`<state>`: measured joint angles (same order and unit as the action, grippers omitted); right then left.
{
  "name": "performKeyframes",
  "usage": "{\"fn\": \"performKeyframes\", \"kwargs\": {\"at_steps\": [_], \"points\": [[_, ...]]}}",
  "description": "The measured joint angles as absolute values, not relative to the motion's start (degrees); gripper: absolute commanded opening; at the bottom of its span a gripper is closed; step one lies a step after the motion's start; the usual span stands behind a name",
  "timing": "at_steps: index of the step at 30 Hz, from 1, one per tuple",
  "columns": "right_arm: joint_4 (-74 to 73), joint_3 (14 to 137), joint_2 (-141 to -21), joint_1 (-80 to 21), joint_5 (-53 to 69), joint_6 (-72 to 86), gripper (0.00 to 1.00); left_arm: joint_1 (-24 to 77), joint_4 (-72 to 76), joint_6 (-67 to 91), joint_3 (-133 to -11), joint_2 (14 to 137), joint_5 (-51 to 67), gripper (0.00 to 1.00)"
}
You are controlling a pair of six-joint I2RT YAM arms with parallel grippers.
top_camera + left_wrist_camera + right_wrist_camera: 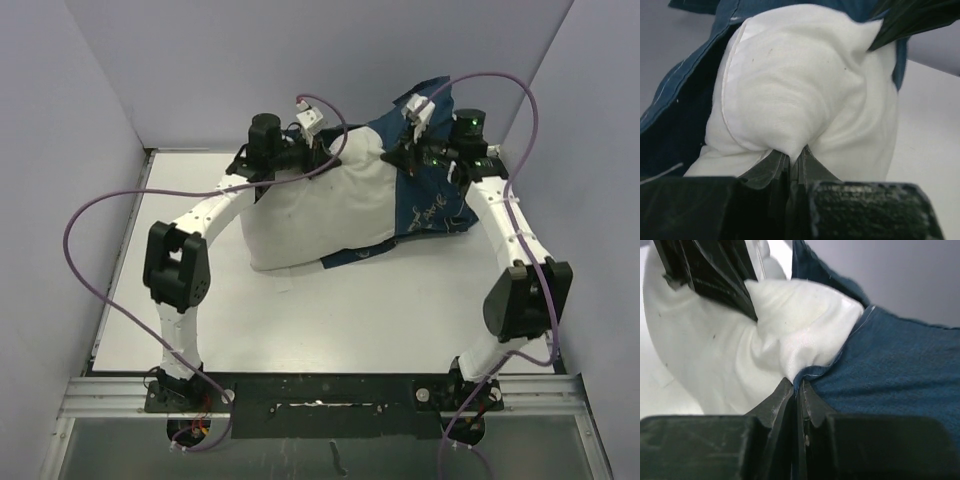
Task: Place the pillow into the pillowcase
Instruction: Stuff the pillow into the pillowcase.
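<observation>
The white pillow (320, 212) lies across the middle of the table, its right end inside the navy pillowcase (432, 195). My left gripper (318, 150) is shut on a pinch of the pillow's top edge, seen up close in the left wrist view (792, 152), with white cloth (805, 85) bulging above it. My right gripper (408, 148) is shut on the hem of the pillowcase (900, 365), and in the right wrist view (799, 385) the blue edge is pinched between the jaws beside the pillow (740, 345). Both grips are held above the table.
White walls close in the table at the back and both sides. Purple cables loop over each arm (95, 215) (520, 100). The left arm's elbow (175, 265) and the right arm's elbow (520, 300) stand over the table's near half.
</observation>
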<state>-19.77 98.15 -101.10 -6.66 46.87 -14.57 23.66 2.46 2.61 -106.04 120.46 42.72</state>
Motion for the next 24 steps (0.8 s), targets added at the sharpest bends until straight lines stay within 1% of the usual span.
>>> {"fn": "performKeyframes", "kwargs": {"at_steps": [2,4,6,9,10,13,16,18,24], "points": [[-17.6,88.6,-94.1,-6.4,48.1,-17.3,0.08,25.7,5.4,-1.1,-97.9,113.6,42.7,0.00],[-17.3,81.2,-89.5,-5.8,48.3,-20.3,0.20,28.0,8.4,-3.6,-92.0,109.8,43.1,0.00],[-19.1,74.7,-86.8,-4.4,48.4,-23.7,0.33,30.4,11.1,-5.2,-87.4,108.8,43.2,0.00],[-25.3,72.3,-87.0,-0.8,50.3,-27.7,0.51,33.5,12.5,-6.3,-83.0,109.6,42.8,0.00],[-27.0,72.6,-87.0,0.4,51.3,-28.7,0.55,34.2,13.0,-6.3,-82.5,110.0,42.6,0.00],[-35.1,78.3,-87.1,4.8,55.2,-31.0,0.62,35.5,14.8,-5.9,-82.5,110.4,42.2,0.00],[-35.7,84.7,-86.2,7.3,55.4,-28.9,0.65,36.2,15.1,-5.2,-82.5,110.4,42.0,0.00],[-34.8,86.2,-84.9,6.9,53.4,-26.2,0.65,36.8,15.0,-5.0,-82.5,110.4,41.8,0.00],[-35.2,90.1,-85.1,0.4,40.4,-22.7,0.63,37.8,15.4,-4.7,-81.4,110.3,40.6,0.00]]}}
